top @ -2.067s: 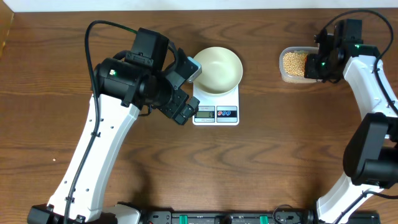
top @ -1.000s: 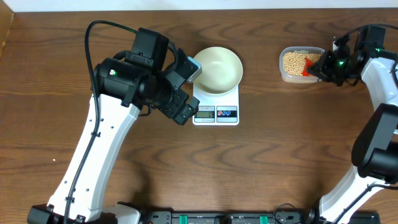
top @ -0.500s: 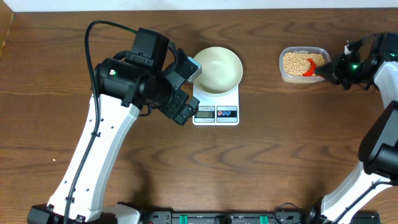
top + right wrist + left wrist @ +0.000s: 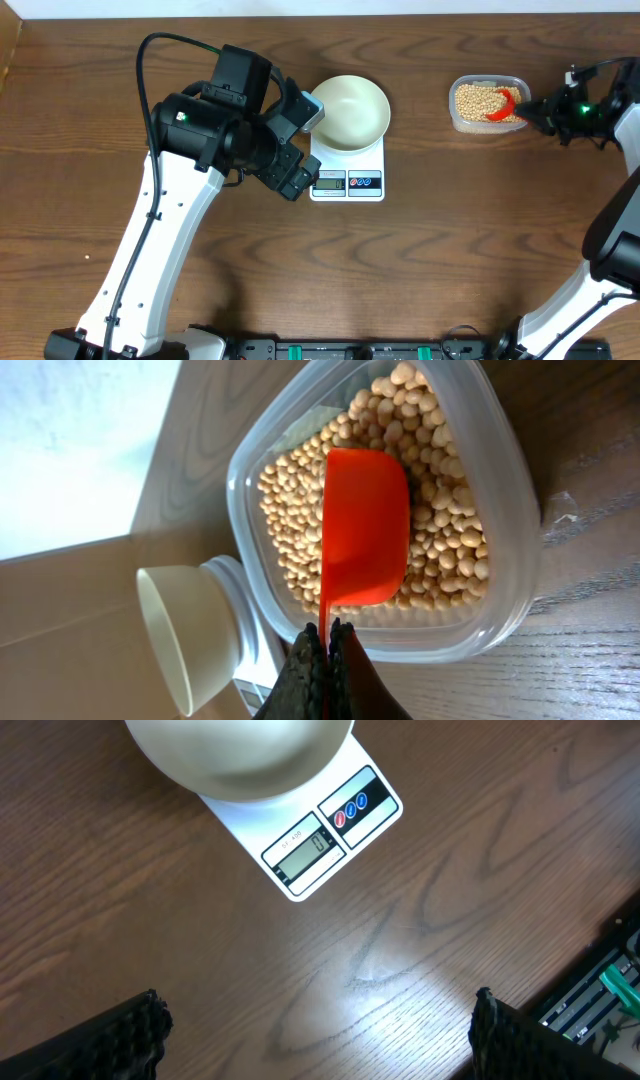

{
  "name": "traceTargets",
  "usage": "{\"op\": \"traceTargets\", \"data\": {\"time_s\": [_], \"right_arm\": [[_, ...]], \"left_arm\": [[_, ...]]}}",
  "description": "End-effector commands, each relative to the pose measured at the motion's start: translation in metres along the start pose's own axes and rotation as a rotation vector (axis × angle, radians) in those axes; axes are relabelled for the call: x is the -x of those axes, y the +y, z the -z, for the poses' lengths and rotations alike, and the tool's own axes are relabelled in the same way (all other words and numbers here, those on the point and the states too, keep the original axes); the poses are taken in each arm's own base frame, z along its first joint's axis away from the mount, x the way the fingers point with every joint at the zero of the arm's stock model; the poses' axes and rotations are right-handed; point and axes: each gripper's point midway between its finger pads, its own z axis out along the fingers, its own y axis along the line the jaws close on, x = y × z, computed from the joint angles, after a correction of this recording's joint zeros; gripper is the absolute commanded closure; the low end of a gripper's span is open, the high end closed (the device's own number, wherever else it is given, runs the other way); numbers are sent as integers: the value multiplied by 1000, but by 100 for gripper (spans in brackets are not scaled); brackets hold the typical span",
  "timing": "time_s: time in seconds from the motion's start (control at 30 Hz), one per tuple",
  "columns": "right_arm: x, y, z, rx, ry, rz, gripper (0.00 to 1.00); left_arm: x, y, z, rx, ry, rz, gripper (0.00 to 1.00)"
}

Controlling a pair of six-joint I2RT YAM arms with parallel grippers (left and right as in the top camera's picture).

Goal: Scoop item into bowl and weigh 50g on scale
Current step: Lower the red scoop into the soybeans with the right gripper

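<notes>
Beans (image 4: 474, 98) are sitting in the clear tub (image 4: 480, 129), well apart from the bowl (image 4: 349, 110), which is resting on the scale (image 4: 347, 182). Left wrist view: left gripper (image 4: 320, 1040) is hovering near the scale, fingers spread wide. Right wrist view: right gripper (image 4: 323, 638) is pinching the orange scoop (image 4: 365, 530) by its handle, over the beans.

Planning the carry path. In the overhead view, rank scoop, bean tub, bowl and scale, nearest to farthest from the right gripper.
1. Scoop, held by the right gripper.
2. Bean tub, under the scoop's head.
3. Bowl and scale, stacked mid-table: too close to call.
</notes>
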Motion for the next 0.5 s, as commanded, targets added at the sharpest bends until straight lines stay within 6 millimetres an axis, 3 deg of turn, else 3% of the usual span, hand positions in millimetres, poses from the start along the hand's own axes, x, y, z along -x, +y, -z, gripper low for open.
{"op": "traceTargets", "data": {"time_s": [0.0, 0.47], "right_arm": [[2, 2, 6, 66, 4, -17, 99], [7, 9, 26, 188, -11, -18, 99]], "left_arm": [[2, 0, 7, 14, -21, 2, 2], [2, 0, 7, 14, -21, 2, 2]]}}
